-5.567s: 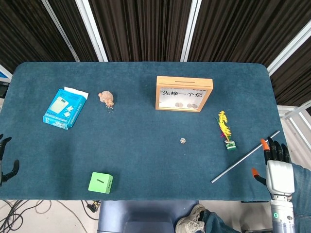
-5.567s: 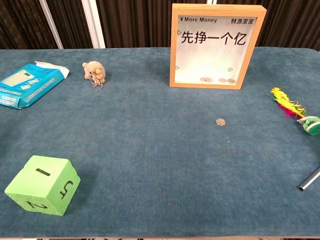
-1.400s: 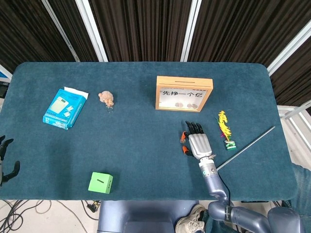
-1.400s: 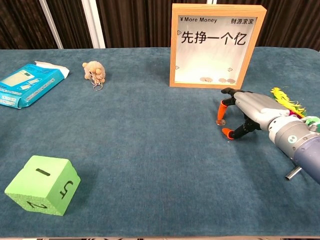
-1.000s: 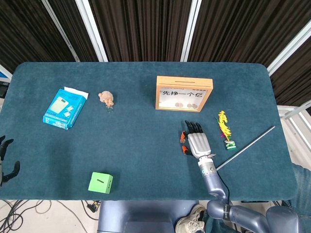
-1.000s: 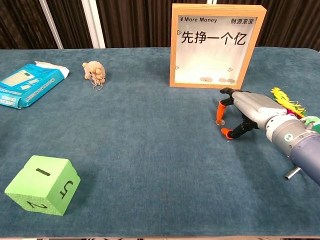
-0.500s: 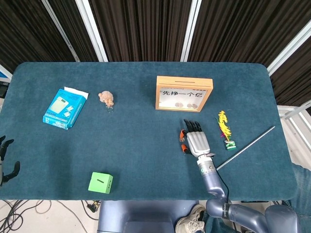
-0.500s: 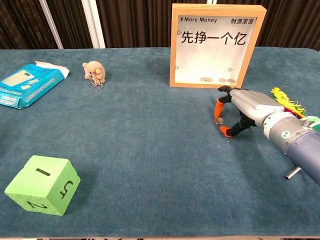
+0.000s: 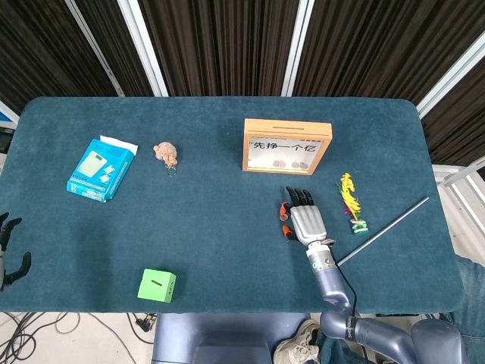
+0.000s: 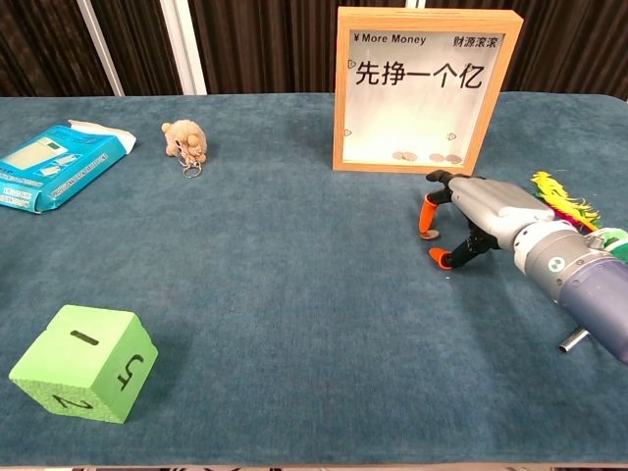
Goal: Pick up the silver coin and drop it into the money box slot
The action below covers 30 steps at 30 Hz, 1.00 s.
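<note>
The wooden-framed money box [image 9: 286, 145] [image 10: 424, 88] stands upright at the back centre, with its slot [image 9: 288, 122] in the top edge and a few coins inside. My right hand [image 9: 305, 220] [image 10: 486, 218] hovers palm down just in front of it, its orange fingertips [image 10: 428, 230] curled toward the cloth. The spot where the silver coin lay is between a fingertip and the thumb; the coin itself is visible at the fingertip. Nothing is plainly pinched. My left hand [image 9: 9, 254] hangs off the table's left front edge, fingers apart and empty.
A blue packet [image 9: 101, 168] [image 10: 54, 165] and a plush keychain [image 9: 166, 153] [image 10: 186, 142] lie at the back left. A green cube [image 9: 157, 286] [image 10: 83, 363] sits front left. A feather toy [image 9: 352, 201] [image 10: 569, 208] and a metal rod [image 9: 383, 231] lie right of my right hand.
My right hand came in from the table's right edge to the coin's spot, then crept slightly toward the money box. The rod has shifted. The left hand stayed put.
</note>
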### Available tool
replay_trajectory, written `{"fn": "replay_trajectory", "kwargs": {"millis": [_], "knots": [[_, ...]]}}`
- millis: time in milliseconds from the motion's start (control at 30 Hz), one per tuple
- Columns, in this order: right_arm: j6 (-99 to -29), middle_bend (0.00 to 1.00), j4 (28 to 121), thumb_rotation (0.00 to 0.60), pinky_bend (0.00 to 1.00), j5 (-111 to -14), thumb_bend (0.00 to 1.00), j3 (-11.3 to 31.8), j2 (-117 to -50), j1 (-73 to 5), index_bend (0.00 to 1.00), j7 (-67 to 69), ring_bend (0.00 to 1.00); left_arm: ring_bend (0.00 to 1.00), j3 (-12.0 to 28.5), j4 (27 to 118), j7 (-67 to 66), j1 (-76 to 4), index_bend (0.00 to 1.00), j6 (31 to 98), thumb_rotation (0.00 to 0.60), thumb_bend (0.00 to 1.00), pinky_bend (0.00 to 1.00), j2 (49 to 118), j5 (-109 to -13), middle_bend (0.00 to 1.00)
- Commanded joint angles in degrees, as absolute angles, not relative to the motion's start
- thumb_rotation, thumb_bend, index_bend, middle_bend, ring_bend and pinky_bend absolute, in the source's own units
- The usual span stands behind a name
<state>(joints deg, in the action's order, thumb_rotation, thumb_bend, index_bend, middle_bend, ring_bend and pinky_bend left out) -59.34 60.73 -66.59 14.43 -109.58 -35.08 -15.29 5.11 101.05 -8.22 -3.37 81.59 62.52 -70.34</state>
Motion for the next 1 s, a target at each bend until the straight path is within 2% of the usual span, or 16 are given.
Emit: {"fn": "replay_trajectory", "kwargs": {"millis": [33,433,1000], "knots": [[-59.27,0.01,60.57,0.600,0.00,-66.50,0.42,14.51,-109.61,-35.17,0.47,-15.30,0.00,0.04,5.10,101.06,-8.25,-3.37,0.18,81.57,0.600,0.42,0.01,62.50,-70.31,0.02],[-59.16,0.01,59.25,0.600,0.00,-65.92,0.51,15.51,-109.74,-35.85,0.60,-14.82,0.00,0.04,5.01,101.15,-8.41,-3.41,0.19,81.40,0.600,0.42,0.01,62.38,-70.16,0.02],[-60.69,0.02,57.79,0.600,0.00,-66.51,0.56,16.37,-109.50,-36.47,0.63,-14.11,0.00,0.04,4.77,101.59,-9.17,-3.59,0.22,80.77,0.600,0.42,0.02,62.00,-69.54,0.02]]}}
